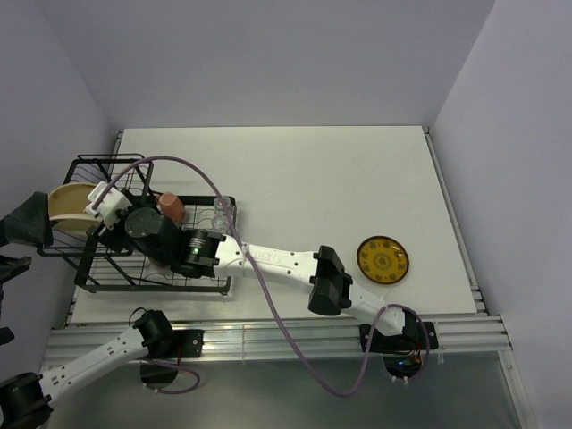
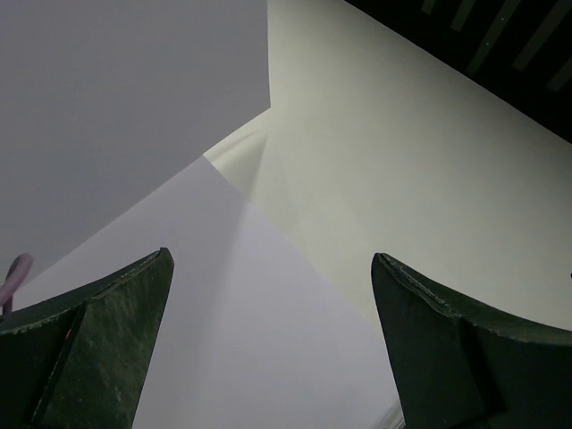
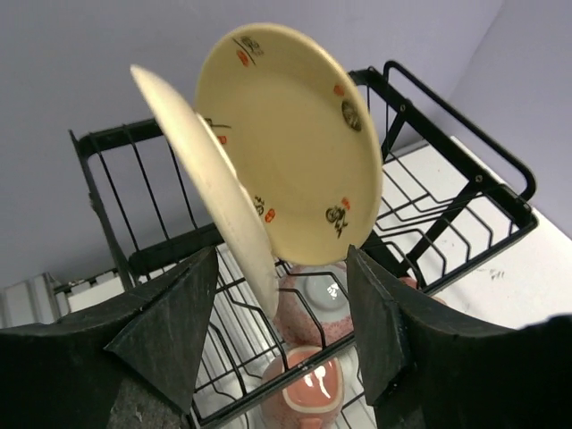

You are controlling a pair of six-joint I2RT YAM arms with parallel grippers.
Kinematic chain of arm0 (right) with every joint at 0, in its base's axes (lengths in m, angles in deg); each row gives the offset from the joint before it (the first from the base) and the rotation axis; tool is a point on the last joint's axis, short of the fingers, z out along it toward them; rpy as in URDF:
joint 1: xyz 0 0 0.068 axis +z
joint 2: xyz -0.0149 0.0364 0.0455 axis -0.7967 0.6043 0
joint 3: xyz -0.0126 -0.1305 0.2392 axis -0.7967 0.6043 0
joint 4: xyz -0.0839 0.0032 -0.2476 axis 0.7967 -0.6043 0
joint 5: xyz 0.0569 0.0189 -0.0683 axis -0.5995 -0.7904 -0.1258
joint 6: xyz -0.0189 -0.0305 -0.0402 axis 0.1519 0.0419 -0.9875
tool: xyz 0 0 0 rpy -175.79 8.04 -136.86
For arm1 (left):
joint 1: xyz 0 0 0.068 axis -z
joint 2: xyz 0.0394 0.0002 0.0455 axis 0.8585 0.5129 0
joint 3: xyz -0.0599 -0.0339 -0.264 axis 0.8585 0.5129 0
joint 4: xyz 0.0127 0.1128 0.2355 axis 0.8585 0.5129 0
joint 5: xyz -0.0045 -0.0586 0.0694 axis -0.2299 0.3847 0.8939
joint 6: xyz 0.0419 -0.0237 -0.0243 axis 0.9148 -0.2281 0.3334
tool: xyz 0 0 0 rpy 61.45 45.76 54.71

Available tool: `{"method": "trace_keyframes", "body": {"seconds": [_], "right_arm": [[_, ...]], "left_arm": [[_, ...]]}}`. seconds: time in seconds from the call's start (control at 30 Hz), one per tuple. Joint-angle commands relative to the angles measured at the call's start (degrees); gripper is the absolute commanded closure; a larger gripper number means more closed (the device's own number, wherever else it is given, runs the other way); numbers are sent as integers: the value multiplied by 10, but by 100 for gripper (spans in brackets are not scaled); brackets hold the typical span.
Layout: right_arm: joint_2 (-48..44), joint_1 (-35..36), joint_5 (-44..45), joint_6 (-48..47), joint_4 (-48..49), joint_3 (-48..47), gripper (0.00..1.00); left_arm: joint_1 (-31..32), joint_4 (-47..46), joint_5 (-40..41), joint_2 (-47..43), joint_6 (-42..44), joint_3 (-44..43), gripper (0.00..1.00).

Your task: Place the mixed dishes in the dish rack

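The black wire dish rack (image 1: 152, 268) sits at the table's left edge. Two cream floral plates (image 1: 70, 204) stand on edge in its raised end. In the right wrist view the nearer plate (image 3: 214, 179) is edge-on and the farther plate (image 3: 295, 143) faces me. Two pink mugs (image 3: 326, 304) (image 3: 308, 389) lie below them in the rack (image 3: 465, 152). My right gripper (image 3: 281, 304) is open. Its fingers stand apart on either side of the nearer plate's lower edge without touching it. A pink mug (image 1: 172, 207) and clear glasses (image 1: 220, 213) show in the rack. The yellow ornate plate (image 1: 382, 259) lies flat on the table at the right. My left gripper (image 2: 268, 357) is open and holds nothing.
My right arm (image 1: 286, 264) stretches across the table's front from its base to the rack, trailing a purple cable (image 1: 268, 304). My left arm (image 1: 80, 366) is folded back at the lower left, off the table, facing the wall. The table edge rail (image 1: 268, 335) runs along the front.
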Motion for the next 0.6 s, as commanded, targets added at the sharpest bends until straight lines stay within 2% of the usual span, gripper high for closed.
{"method": "trace_keyframes", "body": {"seconds": [0.0,0.23,0.33,0.43,0.57], "right_arm": [[-85,2,0,-5,19,21,33],[-135,1,-13,-2,-14,45,32],[-199,1,-4,-3,21,162,32],[-262,0,27,7,40,231,29],[-336,-11,94,44,-10,282,27]], "left_arm": [[0,-3,-18,21,-6,3,1],[0,-1,-24,40,-28,9,1],[0,6,-27,55,-41,4,1],[0,13,-30,73,-45,-2,1],[0,42,-28,96,-44,-11,1]]}}
